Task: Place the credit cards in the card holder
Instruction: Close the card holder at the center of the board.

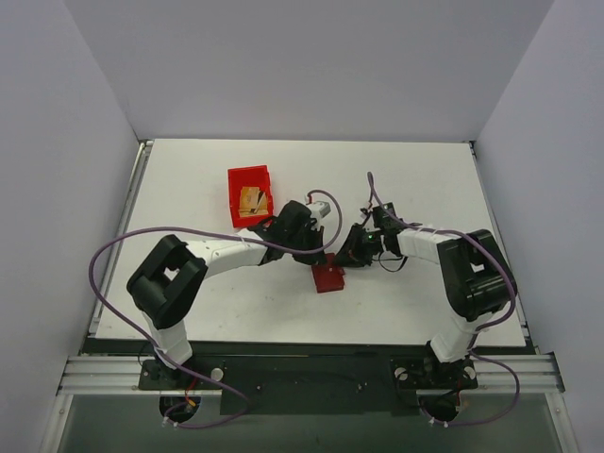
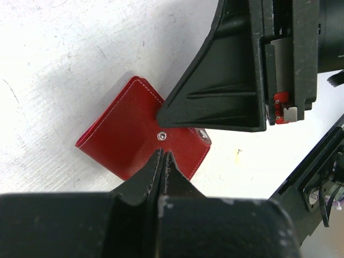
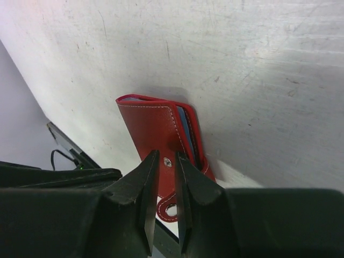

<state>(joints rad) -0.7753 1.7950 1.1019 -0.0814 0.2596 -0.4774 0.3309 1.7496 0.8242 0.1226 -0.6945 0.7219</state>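
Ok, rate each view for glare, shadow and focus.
Top external: even light, no hard glare, card holder small but sharp. Left wrist: table nearly washed out, left gripper dark, little detail. Right wrist: card holder crisp, soft shadow beside it.

Bright red open-topped plastic bin [image 1: 248, 175] on white desk [image 1: 415, 179], left of centre toward far side, slightly skewed. Desk surface scuffed, fine scratches. Pale grey walls [image 1: 311, 57] on three sides. Metal rail [image 1: 104, 376] along near edge.
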